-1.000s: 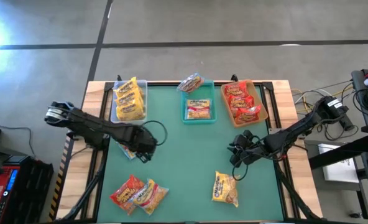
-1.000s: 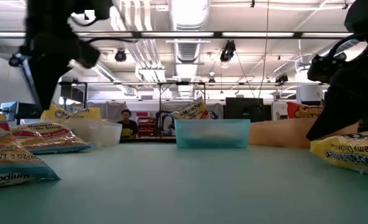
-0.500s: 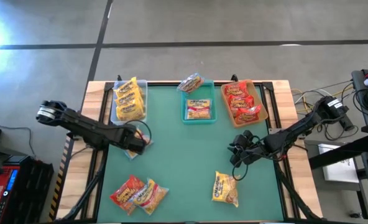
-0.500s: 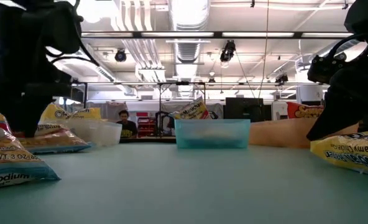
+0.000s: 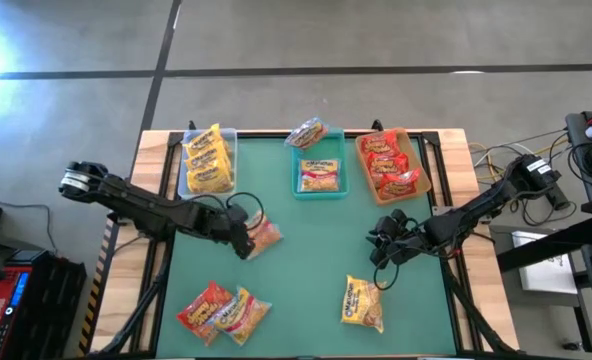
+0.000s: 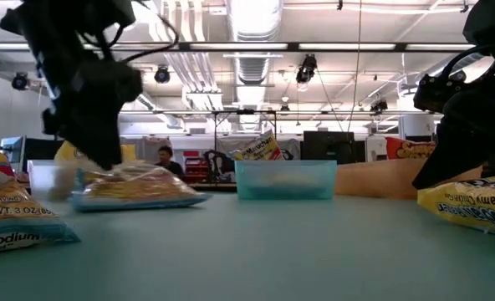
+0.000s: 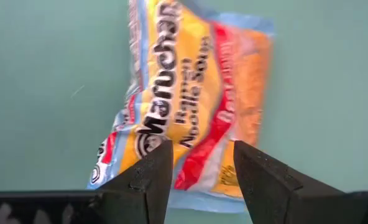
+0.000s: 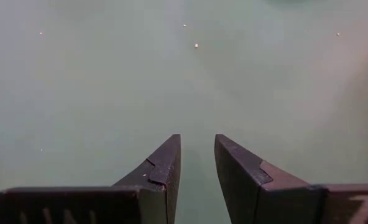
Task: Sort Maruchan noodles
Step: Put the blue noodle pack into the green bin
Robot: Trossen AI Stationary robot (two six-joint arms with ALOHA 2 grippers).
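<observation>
Three bins sit along the desk's far edge: a clear bin [image 5: 208, 160] near the far left corner with yellow packs, a teal bin [image 5: 319, 177] in the middle with one mixed-colour pack plus another propped on its far rim, and a tan bin [image 5: 392, 163] to the right with red ones. So the sort is well underway.

The left tool [image 5: 244, 241] is just left of the desk's centre, and in its wrist view the fingers [image 7: 148, 180] straddle the end of a multicoloured pack [image 7: 190, 93]. Looks like it isn't gripping that pack yet; the fingers stand fairly wide above it. From table height the pack [image 6: 135, 189] looks low to the desk.

The right tool [image 5: 384, 243] waits right of centre, fingers nearly closed on nothing, bare desk [image 8: 109, 74] under it.

Still loose: two packs [image 5: 222, 311] by the near left corner and a yellow pack [image 5: 362, 303] near the front edge, right of centre.

My guess: this one goes to the teal bin, which means lifting clear of the rim before letting go.
</observation>
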